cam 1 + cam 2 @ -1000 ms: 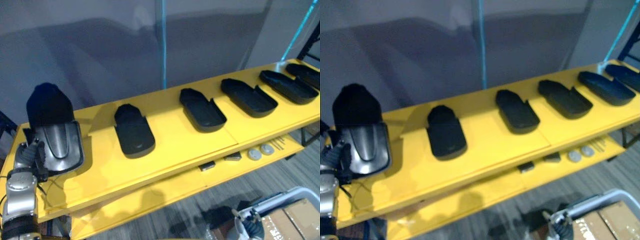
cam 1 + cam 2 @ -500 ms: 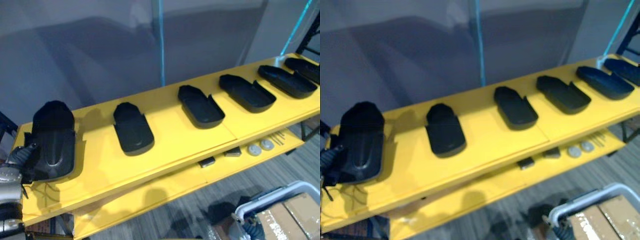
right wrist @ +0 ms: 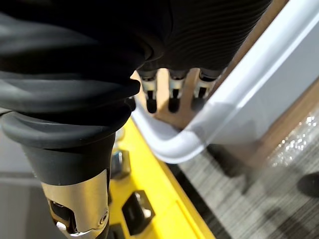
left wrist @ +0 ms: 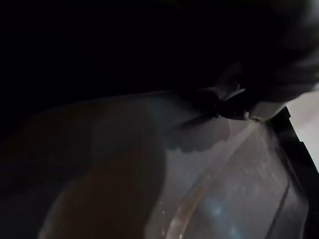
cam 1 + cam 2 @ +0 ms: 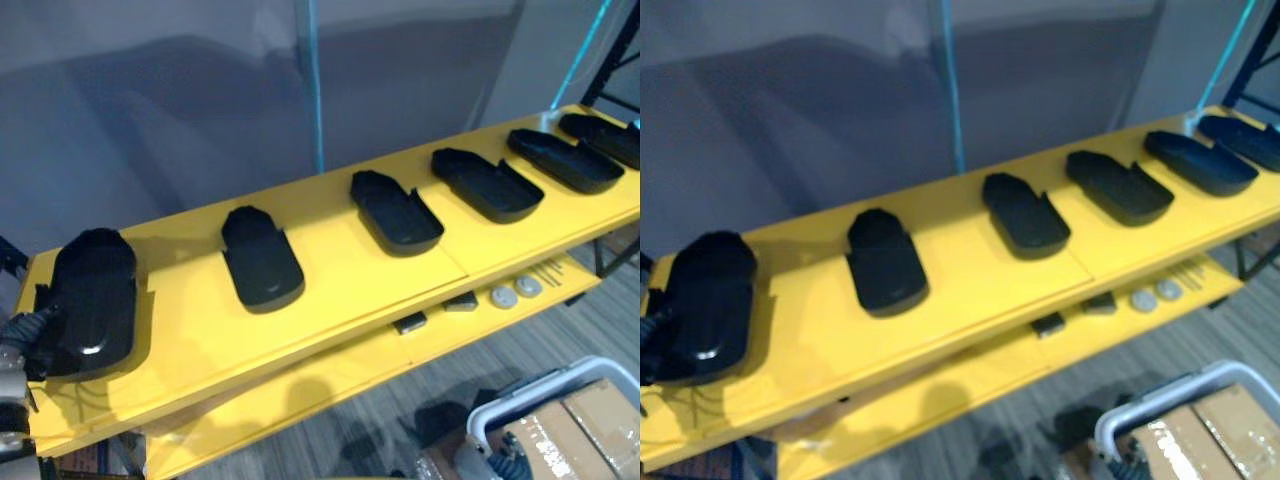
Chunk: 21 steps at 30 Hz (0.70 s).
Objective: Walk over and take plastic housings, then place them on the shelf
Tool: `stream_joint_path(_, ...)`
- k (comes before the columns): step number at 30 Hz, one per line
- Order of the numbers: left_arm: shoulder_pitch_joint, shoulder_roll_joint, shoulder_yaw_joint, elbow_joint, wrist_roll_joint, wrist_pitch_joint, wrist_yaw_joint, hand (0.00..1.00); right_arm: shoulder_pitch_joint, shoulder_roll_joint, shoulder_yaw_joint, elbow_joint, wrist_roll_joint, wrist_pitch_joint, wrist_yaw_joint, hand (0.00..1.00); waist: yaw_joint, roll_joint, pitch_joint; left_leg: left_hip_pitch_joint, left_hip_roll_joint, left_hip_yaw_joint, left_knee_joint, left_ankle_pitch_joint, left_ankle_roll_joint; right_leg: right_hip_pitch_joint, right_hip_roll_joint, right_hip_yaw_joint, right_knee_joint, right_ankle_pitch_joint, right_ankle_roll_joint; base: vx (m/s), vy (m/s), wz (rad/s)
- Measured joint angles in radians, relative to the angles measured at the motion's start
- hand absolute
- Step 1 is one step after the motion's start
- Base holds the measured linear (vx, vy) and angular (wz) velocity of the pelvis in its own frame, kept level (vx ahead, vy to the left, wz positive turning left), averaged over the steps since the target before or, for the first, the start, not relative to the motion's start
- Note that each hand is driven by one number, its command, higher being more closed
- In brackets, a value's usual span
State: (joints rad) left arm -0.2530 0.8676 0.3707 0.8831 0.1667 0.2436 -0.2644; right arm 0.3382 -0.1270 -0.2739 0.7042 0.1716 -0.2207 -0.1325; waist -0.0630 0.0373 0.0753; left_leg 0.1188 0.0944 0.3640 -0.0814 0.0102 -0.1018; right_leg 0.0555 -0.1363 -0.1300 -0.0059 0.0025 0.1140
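Far left first: your left hand (image 5: pixel 18 340) is at the left end of the yellow shelf (image 5: pixel 330 290), right up against the near end of the leftmost housing (image 5: pixel 92 300). The fingers are closed on its edge. Your left wrist view is mostly dark with the housing's surface up close. That housing is still being lowered onto the shelf.

Going right along the same shelf you've got a row of black plastic parts, all apart from each other: the second housing (image 5: pixel 260 260), third housing (image 5: pixel 397 212), fourth housing (image 5: pixel 487 185), fifth housing (image 5: pixel 565 160) and the sixth housing (image 5: pixel 605 135) at the far right end. A teal pole (image 5: pixel 312 90) stands behind the shelf, between the second and third.

On the lower shelf (image 5: pixel 330 375) there are a couple of small dark blocks (image 5: pixel 411 322) and two round discs (image 5: pixel 500 294) further right.

Bottom right is a white bin (image 5: pixel 530 405) with a cardboard box (image 5: pixel 590 425) inside its rim. Your right hand (image 3: pixel 173 92) hangs just over that rim, fingers straight, side by side, holding nothing.
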Motion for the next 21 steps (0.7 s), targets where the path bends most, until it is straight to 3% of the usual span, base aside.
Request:
stream_joint_path(9,-0.003,0.0,0.001,0.049,-0.009,0.014,0.021,1.0,-0.022,-0.03,-0.024,0.016,-0.011,0.0,0.002,0.0,-0.007,-0.009,0.033,-0.002,-0.001,0.003,0.0,-0.001,0.0,-0.003,0.001,0.006,-0.004,0.002,0.001,0.0,0.0,0.0)
stream_joint_path(16,-0.018,0.0,0.001,0.049,-0.01,-0.011,0.057,1.0,-0.055,-0.07,-0.063,0.02,-0.02,0.0,0.014,0.0,-0.008,0.005,0.074,-0.007,-0.001,0.004,0.0,-0.001,0.0,-0.011,0.002,0.01,-0.003,0.005,0.001,0.0,0.0,0.0)
stream_joint_path(21,-0.03,0.0,0.0,0.049,-0.011,-0.024,0.068,1.0,-0.059,-0.095,-0.074,0.02,-0.02,0.0,0.033,0.0,-0.012,0.001,0.082,-0.016,-0.001,0.007,0.001,-0.001,-0.001,-0.021,0.002,0.018,-0.004,0.007,0.0,0.01,0.0,-0.02)
